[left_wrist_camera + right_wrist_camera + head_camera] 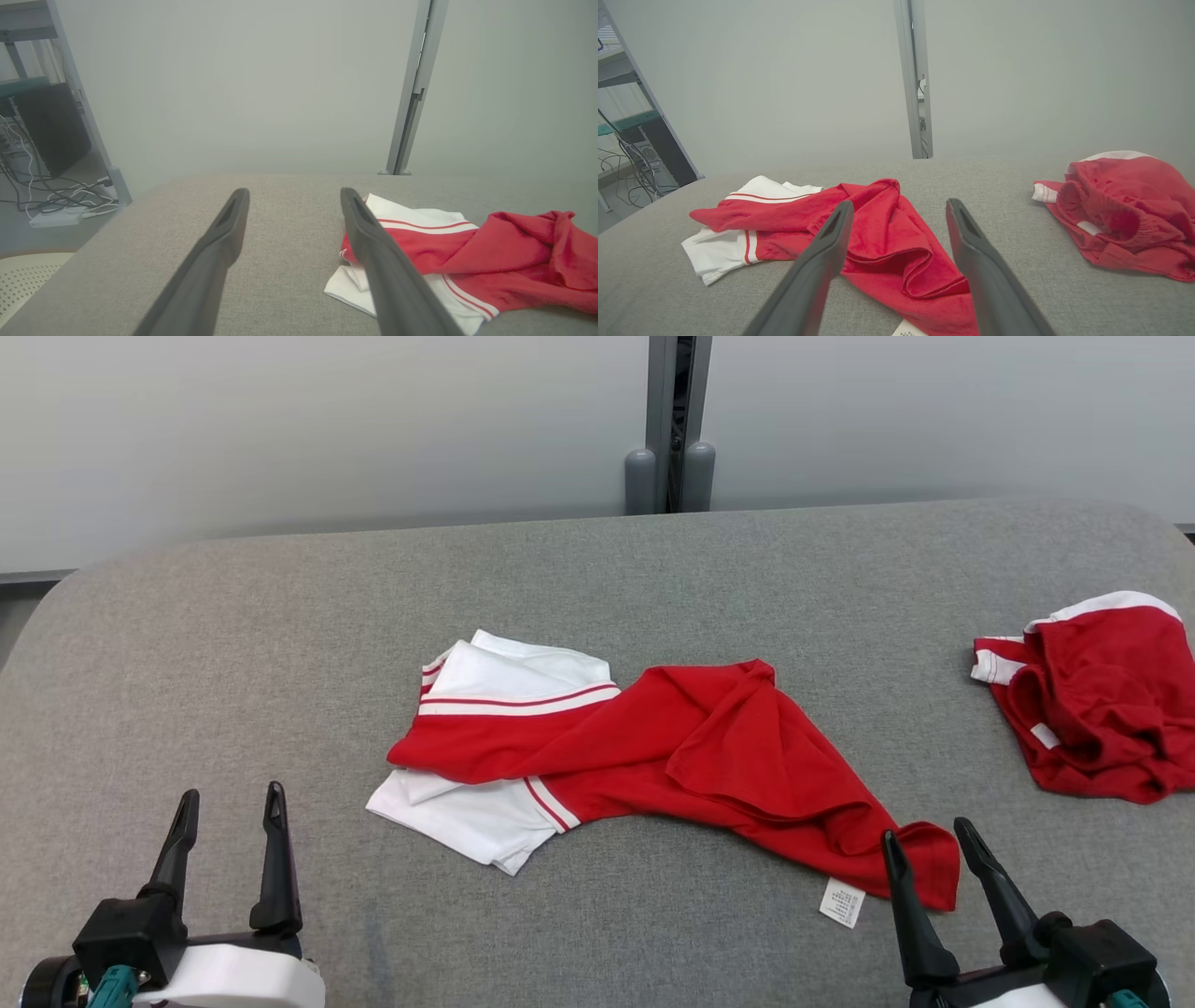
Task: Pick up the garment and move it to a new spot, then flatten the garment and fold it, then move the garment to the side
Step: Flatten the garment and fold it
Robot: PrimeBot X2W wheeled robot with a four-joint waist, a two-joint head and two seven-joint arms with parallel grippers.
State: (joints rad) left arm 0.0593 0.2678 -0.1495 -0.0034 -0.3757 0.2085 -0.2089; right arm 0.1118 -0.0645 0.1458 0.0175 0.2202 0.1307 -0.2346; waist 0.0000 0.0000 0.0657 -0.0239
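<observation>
At the near left of the grey padded table, the left gripper hovers with its two dark fingers spread wide, holding nothing and clear of any cloth. To its right, around the middle of the table, lies the garment, crumpled. Its white part with thin red stripes is at the left. The red body is bunched and twisted toward the near right, where a white label sticks out below the hem. Beyond it, a grey post rises against the pale wall. The right gripper stands at that near-right hem, fingers wide apart and empty; the tips are clear of the cloth. At the far right, well apart, a second red garment with white trim sits heaped.
</observation>
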